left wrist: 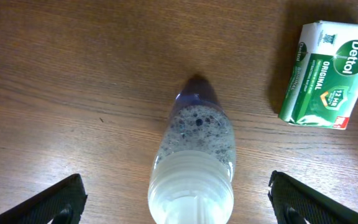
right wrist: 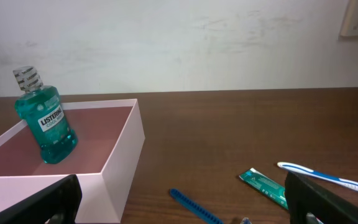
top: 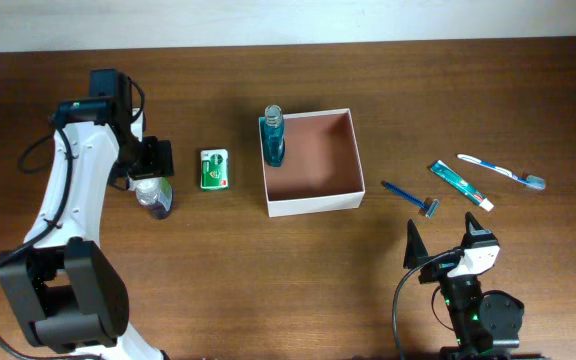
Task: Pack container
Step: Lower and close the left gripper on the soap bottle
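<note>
The container [top: 313, 205] is a square box with white walls and a reddish-brown inside; it also shows in the right wrist view [right wrist: 122, 155]. A teal mouthwash bottle [top: 272, 137] stands in its left corner [right wrist: 45, 123]. My left gripper [top: 153, 178] is open, its fingers above a clear bottle [left wrist: 194, 158] of foamy liquid lying on the table, not touching it [left wrist: 178, 208]. A green soap bar [top: 214, 168] lies between bottle and box [left wrist: 329, 74]. My right gripper [top: 446, 248] is open and empty near the front edge [right wrist: 179, 205].
To the right of the box lie a blue razor [top: 410, 198], a teal toothpaste tube [top: 460, 185] and a blue-and-white toothbrush [top: 500, 171]. The razor handle [right wrist: 194, 206], tube [right wrist: 263, 183] and toothbrush [right wrist: 322, 175] show in the right wrist view.
</note>
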Controlling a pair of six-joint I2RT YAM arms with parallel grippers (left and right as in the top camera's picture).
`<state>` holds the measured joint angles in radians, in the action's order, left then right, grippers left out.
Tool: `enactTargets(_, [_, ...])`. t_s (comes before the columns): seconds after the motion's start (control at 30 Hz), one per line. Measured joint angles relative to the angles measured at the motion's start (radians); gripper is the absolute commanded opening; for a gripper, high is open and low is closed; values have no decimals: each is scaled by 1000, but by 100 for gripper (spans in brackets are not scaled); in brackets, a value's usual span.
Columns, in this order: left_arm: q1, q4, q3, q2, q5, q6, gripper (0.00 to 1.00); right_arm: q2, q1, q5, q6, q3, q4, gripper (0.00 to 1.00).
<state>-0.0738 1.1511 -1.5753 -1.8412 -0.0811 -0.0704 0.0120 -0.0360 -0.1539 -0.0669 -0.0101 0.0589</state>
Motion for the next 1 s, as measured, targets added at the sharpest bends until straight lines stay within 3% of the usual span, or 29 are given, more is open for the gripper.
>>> enactTargets(0.53, [-1, -58, 78, 0, 23, 0, 94, 0, 0, 0, 0, 0, 0, 99])
enactTargets(0.77, [0, -80, 78, 0, 26, 5, 69, 0, 0, 0, 0, 0, 0, 98])
enactTargets(1.0, [-1, -79, 78, 0, 27, 9, 53, 0, 0, 0, 0, 0, 0, 98])
